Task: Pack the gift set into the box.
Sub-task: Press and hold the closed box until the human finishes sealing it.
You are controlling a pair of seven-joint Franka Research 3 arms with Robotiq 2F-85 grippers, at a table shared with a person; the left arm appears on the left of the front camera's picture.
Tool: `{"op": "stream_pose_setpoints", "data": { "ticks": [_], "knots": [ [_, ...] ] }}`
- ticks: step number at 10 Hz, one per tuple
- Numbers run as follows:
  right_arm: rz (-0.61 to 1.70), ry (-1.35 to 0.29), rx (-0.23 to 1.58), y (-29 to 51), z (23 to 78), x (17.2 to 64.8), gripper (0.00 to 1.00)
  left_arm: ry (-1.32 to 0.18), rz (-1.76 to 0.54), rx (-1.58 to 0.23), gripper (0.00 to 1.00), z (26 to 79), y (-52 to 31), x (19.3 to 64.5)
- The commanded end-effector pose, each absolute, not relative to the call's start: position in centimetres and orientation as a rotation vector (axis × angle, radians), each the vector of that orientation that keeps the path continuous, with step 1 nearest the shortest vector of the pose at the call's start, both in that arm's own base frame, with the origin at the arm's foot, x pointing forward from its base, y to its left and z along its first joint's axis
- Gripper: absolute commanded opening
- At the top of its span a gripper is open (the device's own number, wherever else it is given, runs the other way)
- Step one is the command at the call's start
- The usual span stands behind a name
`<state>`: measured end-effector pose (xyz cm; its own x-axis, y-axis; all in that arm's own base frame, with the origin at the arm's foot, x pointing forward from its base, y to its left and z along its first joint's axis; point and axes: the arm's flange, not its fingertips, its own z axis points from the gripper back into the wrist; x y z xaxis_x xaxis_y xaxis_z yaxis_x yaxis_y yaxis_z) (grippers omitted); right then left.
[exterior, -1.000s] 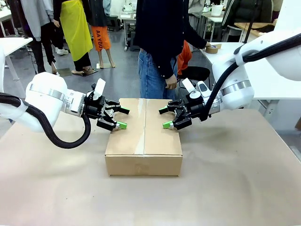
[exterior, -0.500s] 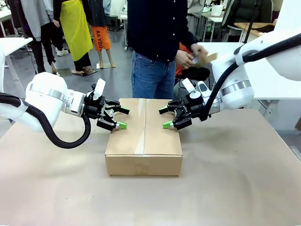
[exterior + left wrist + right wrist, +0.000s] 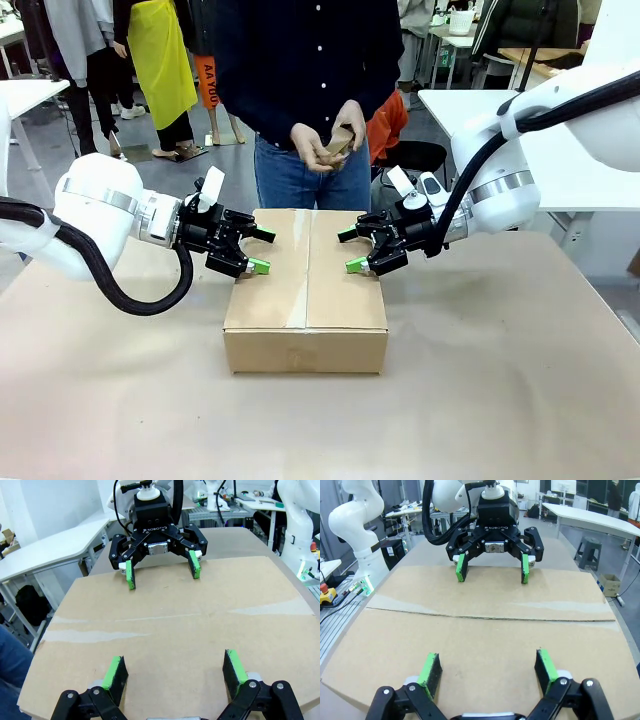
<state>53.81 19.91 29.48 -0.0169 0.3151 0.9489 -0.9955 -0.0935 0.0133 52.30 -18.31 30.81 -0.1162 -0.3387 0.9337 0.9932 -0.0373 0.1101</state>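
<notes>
The person has stepped behind the table's far edge, hands [image 3: 330, 145] working a tape roll; left gripper [image 3: 254, 250] and right gripper [image 3: 351, 250], both spread, pin the box [image 3: 305, 300] flaps mid-table. Hold pressure evenly for taping.

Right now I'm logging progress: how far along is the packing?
The box sits with flaps closed, so the set looks packed. The left gripper and right gripper, both open, rest over its top. The person's hands hold a tape roll; sealing probably remains.

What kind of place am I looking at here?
Probably a robotics lab or workshop: two white robot arms with a left gripper and right gripper over a closed brown cardboard box, white worktables behind.
</notes>
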Motion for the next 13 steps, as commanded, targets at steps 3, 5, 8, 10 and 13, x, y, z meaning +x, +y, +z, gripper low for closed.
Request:
{"op": "stream_pose_setpoints", "data": {
  "ticks": [3,5,8,10,13],
  "knots": [
    [1.426,-0.936,1.026,19.84,29.27,53.76,1.0,-1.026,-1.456,-0.896,1.0,30.59,-18.38,52.18],
    [1.426,-0.936,1.026,19.84,29.27,53.76,1.0,-1.026,-1.456,-0.896,1.0,30.59,-18.38,52.18],
    [1.426,-0.936,1.026,19.84,29.27,53.76,1.0,-1.026,-1.456,-0.896,1.0,30.59,-18.38,52.18],
    [1.426,-0.936,1.026,19.84,29.27,53.76,1.0,-1.026,-1.456,-0.896,1.0,30.59,-18.38,52.18],
    [1.426,-0.936,1.026,19.84,29.27,53.76,1.0,-1.026,-1.456,-0.896,1.0,30.59,-18.38,52.18]
  ]
}}
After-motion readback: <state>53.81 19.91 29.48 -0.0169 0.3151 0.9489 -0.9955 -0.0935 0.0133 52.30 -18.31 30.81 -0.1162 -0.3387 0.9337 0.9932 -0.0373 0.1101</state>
